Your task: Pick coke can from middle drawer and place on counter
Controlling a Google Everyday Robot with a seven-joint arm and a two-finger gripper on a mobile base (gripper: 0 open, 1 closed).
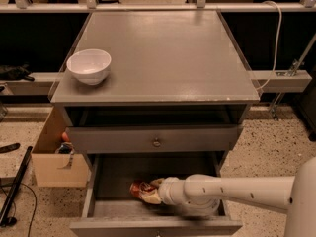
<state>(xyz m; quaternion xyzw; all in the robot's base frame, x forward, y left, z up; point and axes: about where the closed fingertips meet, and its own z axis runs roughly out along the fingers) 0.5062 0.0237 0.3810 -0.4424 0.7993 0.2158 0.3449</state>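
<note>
The coke can (142, 191), red-orange and dented, lies on its side on the dark floor of the open middle drawer (118, 177), left of centre. My gripper (157, 187) is at the end of the white arm that reaches in from the right, and it is right at the can's right end. The gripper's fingers are closed around the can. The counter (163, 53) is the grey cabinet top above.
A white bowl (89, 66) stands at the counter's front left. The drawer front with a round knob (156, 142) is shut above the open drawer. A cardboard box (53, 157) stands on the floor to the left. A white cable (274, 33) hangs at the right.
</note>
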